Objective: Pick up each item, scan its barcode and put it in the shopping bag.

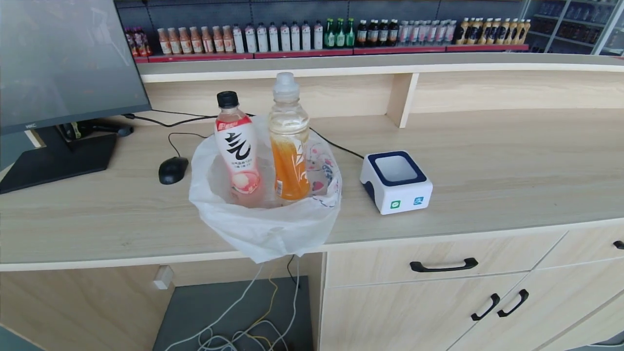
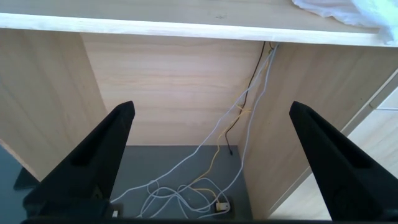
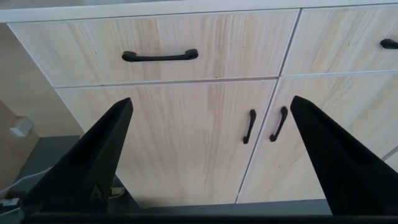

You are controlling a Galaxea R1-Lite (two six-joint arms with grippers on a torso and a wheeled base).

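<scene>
Head view, shopping bag (image 1: 263,229): white plastic, mouth open, standing on the table (image 1: 487,161) at its front edge, with the bottom sagging over that edge.
Head view, pink bottle (image 1: 237,146): black cap, upright inside the bag on the robot's left.
Head view, orange bottle (image 1: 289,141): clear cap, upright inside the bag, just beside the pink one on its right.
Head view, scanner (image 1: 395,181): white box with a dark blue rim on the table, near the bag on its right, apart from it.
Head view, other things: a black mouse (image 1: 172,169) left of the bag, a monitor (image 1: 63,58) at far left, and a shelf of bottles (image 1: 341,31) behind.
Left wrist view, left jaws: spread wide with nothing between them, below the table edge, facing an open recess with loose cables (image 2: 211,180) on its floor.
Left wrist view, bag: a white corner (image 2: 348,12) shows at the table edge.
Right wrist view, right jaws: spread wide and holding nothing, facing a drawer (image 3: 205,46) and cupboard doors (image 3: 186,137) under the table.
</scene>
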